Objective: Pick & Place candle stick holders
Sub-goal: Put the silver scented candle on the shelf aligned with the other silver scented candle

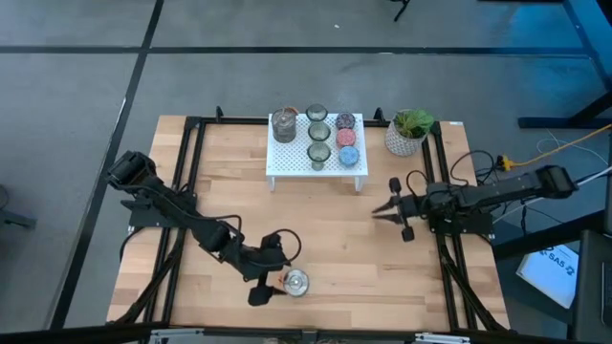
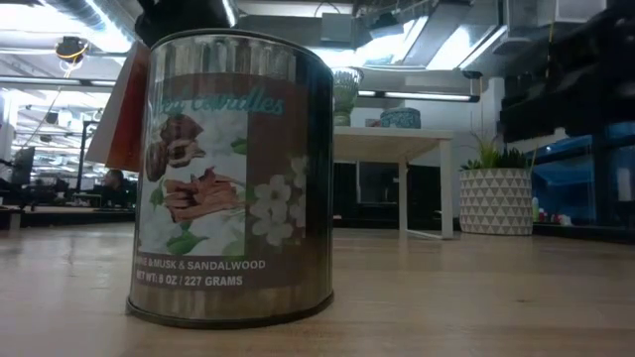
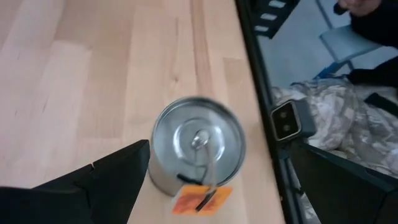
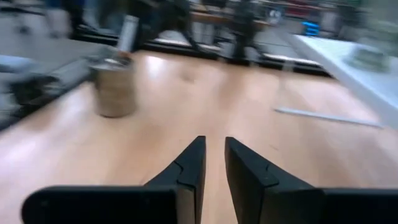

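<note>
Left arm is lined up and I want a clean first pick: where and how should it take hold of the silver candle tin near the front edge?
Grip the silver candle tin across its straight round wall, about mid-height, coming in level from the side where the left gripper already sits open. It stands upright, and its lid carries a pull ring and an orange tag, so a grasp from above would probably slip.

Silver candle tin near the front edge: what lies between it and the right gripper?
Only bare wood. In the high view nothing sits between the silver tin and the right gripper; the white rack stands farther back.
</note>
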### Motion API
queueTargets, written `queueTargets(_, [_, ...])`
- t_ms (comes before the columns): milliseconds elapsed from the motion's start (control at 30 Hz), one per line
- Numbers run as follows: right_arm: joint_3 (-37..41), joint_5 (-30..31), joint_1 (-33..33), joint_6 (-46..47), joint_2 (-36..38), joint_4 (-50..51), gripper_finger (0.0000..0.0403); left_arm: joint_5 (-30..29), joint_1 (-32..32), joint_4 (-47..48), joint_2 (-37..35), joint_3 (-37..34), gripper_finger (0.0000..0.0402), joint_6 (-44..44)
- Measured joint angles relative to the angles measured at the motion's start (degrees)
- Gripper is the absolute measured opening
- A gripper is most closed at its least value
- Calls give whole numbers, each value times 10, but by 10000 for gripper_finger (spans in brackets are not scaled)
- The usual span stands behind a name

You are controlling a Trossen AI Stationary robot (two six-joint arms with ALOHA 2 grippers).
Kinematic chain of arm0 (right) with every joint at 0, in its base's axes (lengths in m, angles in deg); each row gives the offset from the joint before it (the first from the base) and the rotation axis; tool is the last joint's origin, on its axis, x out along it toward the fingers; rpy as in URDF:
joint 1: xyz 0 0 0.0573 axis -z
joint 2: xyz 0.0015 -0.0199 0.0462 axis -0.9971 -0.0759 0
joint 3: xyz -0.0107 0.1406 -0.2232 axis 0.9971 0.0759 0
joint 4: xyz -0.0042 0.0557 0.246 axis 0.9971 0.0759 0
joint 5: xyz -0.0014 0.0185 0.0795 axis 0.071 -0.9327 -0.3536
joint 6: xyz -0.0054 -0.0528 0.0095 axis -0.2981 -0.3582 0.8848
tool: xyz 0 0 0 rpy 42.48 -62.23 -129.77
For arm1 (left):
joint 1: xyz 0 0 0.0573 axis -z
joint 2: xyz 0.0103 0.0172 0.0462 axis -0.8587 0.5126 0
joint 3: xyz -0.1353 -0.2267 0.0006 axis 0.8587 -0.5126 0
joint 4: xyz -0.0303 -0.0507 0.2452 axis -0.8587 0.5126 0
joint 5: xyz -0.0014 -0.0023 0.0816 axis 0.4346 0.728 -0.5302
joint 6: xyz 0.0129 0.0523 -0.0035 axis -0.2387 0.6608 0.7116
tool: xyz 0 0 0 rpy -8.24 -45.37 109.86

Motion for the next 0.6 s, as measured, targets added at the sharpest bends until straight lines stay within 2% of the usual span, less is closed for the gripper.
queueTargets(233, [7, 89, 3, -12, 42, 55, 63, -2, 0, 30, 0, 0, 386, -31])
queueTargets(600, [6, 101, 38, -47, 143, 153, 63, 35, 0, 61, 0, 0, 386, -39])
